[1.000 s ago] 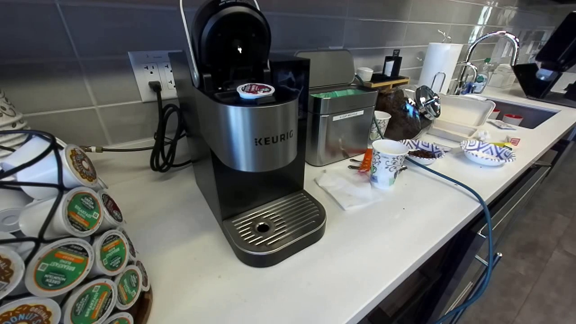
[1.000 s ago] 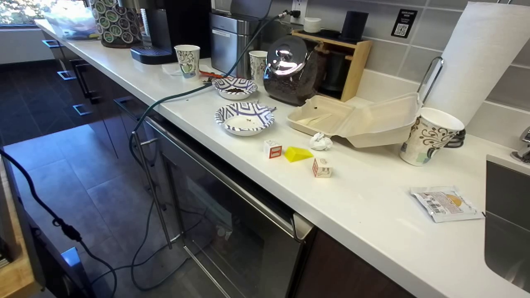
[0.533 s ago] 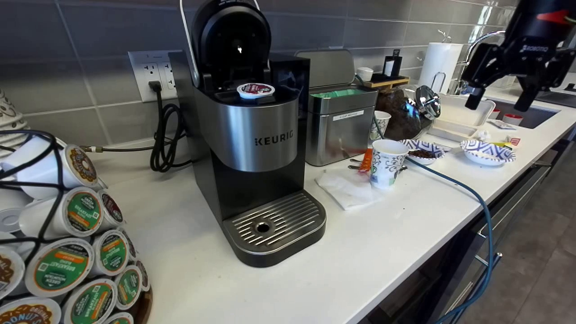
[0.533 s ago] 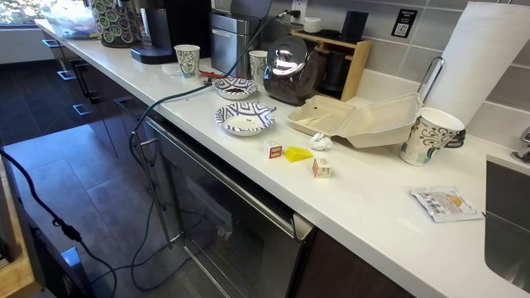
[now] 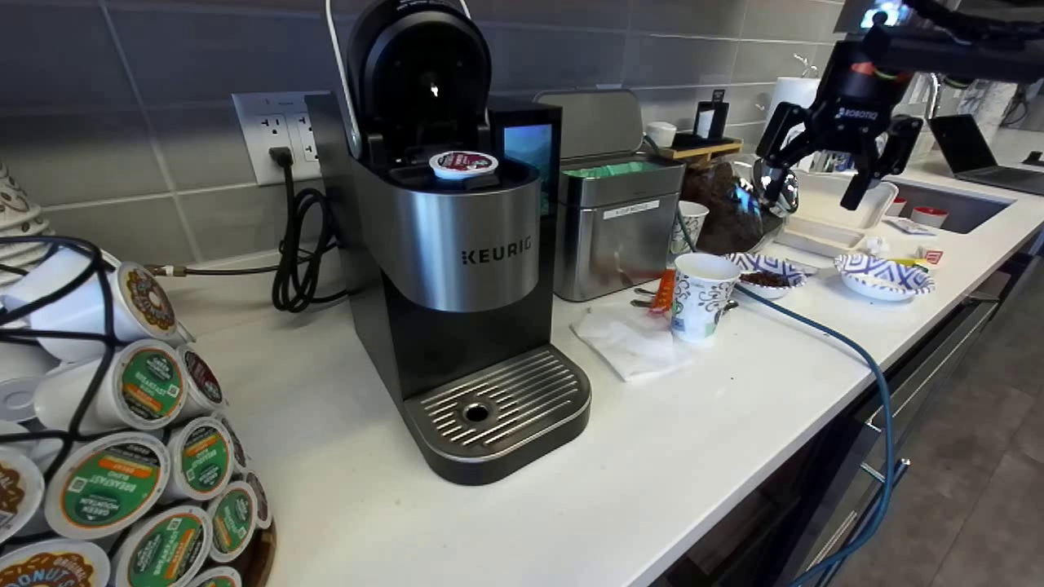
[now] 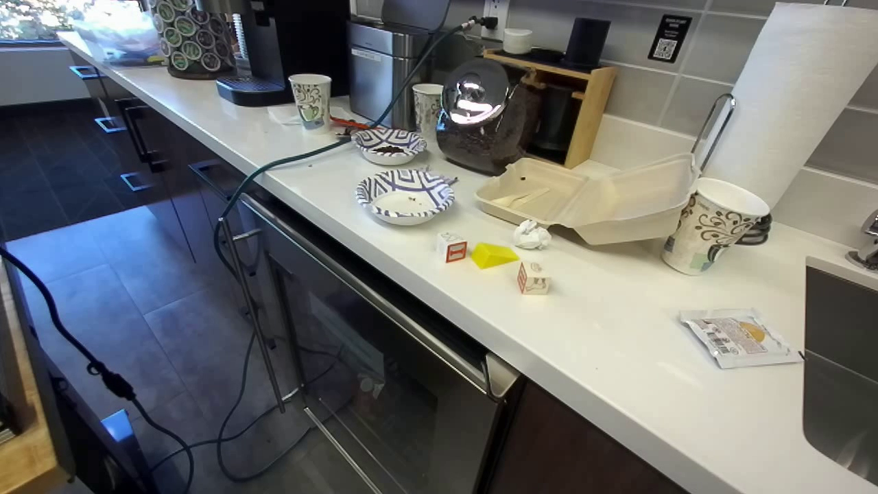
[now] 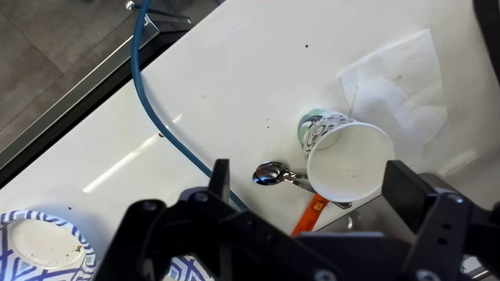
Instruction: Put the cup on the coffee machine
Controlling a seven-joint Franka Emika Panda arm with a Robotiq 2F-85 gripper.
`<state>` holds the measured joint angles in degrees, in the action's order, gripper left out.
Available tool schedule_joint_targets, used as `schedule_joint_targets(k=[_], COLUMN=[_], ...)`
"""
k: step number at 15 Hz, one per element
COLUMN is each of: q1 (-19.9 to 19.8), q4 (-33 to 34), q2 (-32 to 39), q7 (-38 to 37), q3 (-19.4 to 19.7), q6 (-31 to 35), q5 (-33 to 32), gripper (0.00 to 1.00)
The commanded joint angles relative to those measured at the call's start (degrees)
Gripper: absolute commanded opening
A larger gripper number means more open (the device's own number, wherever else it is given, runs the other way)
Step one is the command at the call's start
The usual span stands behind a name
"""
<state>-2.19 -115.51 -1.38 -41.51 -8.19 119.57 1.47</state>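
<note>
The cup (image 5: pixel 703 297) is a white patterned paper cup standing upright on the counter, right of the coffee machine (image 5: pixel 457 244). Both also show in an exterior view, the cup (image 6: pixel 312 103) in front of the machine (image 6: pixel 309 55). The machine's lid is up, a pod sits in its top, and its grated drip tray (image 5: pixel 506 399) holds nothing. My gripper (image 5: pixel 811 194) is open and empty, above and right of the cup. In the wrist view the cup (image 7: pixel 351 160) shows beyond the open fingers (image 7: pixel 306 175), nearer the right finger, apart from both.
Spoons (image 7: pixel 271 173) and an orange packet (image 7: pixel 308 214) lie beside the cup. A napkin (image 5: pixel 624 346), a blue cable (image 5: pixel 848 342), a steel container (image 5: pixel 620 236), another cup (image 5: pixel 690 224) and patterned bowls (image 5: pixel 885 277) are around it. Pods (image 5: pixel 151 383) stand left of the machine.
The arm has come in from the right, and my open gripper has moved left towards the cup. The machine's screen has lit up. The cup has not moved.
</note>
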Motion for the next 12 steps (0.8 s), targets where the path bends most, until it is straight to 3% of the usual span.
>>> schedule_joint_targets(k=[1, 6, 12], q1=[2.0, 2.2, 3.8], q4=[0.6, 1.6, 2.1], q2=[0.9, 1.7, 8.3], q7=[0.1, 0.1, -0.3], q3=[2.0, 2.1, 3.4], q6=[0.2, 0.2, 9.4], q5=[0.1, 0.2, -0.1], gripper=[1.0, 1.0, 1.0])
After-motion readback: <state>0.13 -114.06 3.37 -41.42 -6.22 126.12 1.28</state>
